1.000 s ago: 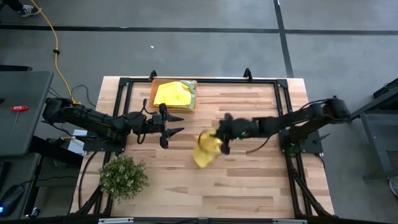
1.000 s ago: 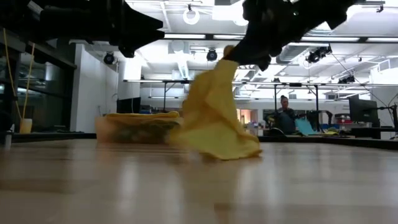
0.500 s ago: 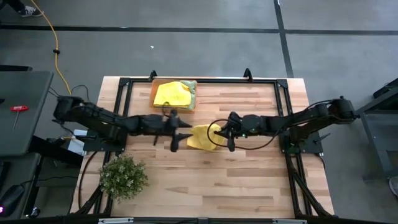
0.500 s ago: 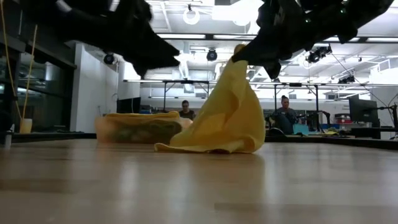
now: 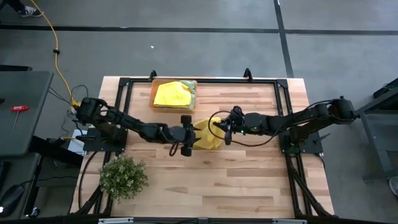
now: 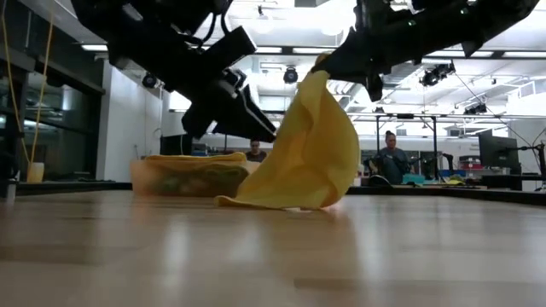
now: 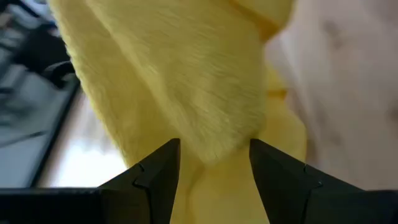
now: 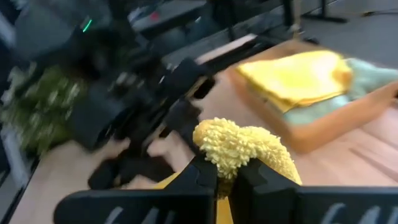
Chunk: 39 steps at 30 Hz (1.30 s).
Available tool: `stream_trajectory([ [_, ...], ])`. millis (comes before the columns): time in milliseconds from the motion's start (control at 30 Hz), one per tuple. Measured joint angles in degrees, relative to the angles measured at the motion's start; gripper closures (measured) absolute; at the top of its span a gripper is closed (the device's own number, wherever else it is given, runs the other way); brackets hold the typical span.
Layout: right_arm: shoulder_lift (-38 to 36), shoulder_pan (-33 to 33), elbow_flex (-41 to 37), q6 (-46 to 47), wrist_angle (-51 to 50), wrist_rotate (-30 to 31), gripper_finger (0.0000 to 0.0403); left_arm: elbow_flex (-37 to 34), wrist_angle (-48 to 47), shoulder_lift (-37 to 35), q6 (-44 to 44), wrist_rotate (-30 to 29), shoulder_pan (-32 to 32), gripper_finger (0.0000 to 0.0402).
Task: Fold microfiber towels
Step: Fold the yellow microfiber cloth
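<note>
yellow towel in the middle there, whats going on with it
The right gripper is shut on a top corner of the yellow towel, holding it up so it drapes down with its lower edge on the wooden table. The left gripper is open, its fingers on either side of a fold of the hanging cloth, not yet closed on it. Behind, an orange tray at the table's far edge holds another yellow towel on a pale green one. A small plant sits at the near left corner.

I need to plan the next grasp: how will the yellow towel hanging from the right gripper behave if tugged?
The yellow towel drapes from the right gripper with its hem pooled on the table, so it is probably floppy and light. The open left gripper straddles its fuzzy pile, which likely grips well.
</note>
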Motion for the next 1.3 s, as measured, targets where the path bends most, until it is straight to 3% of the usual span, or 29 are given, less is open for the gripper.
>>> stream_trajectory([
  [233, 0.00, 0.02, 0.02, 6.31, 1.67, 9.52, 0.0401, 0.07, -0.43, 0.00, 4.99, -17.19, -4.19, 0.0218],
  [567, 0.00, 0.20, 0.04, 7.03, 5.16, 11.54, 0.0401, -0.04, 6.63, 2.84, 6.82, -23.95, -3.27, 0.0218],
  [800, 0.00, 0.17, 0.04, 6.94, 5.86, 11.52, 0.0401, 0.04, 21.70, 9.25, 15.20, -31.65, -2.75, 0.0218],
  [1000, 0.00, 0.17, 0.04, 6.92, 5.88, 11.48, 0.0401, 0.98, 31.40, 12.94, 20.83, -33.95, -3.73, 0.0218],
  [1300, 0.00, 0.19, 0.04, 6.72, 6.19, 11.35, 0.0401, 4.49, 32.08, 12.48, 26.34, -40.12, -5.85, 0.0218],
])
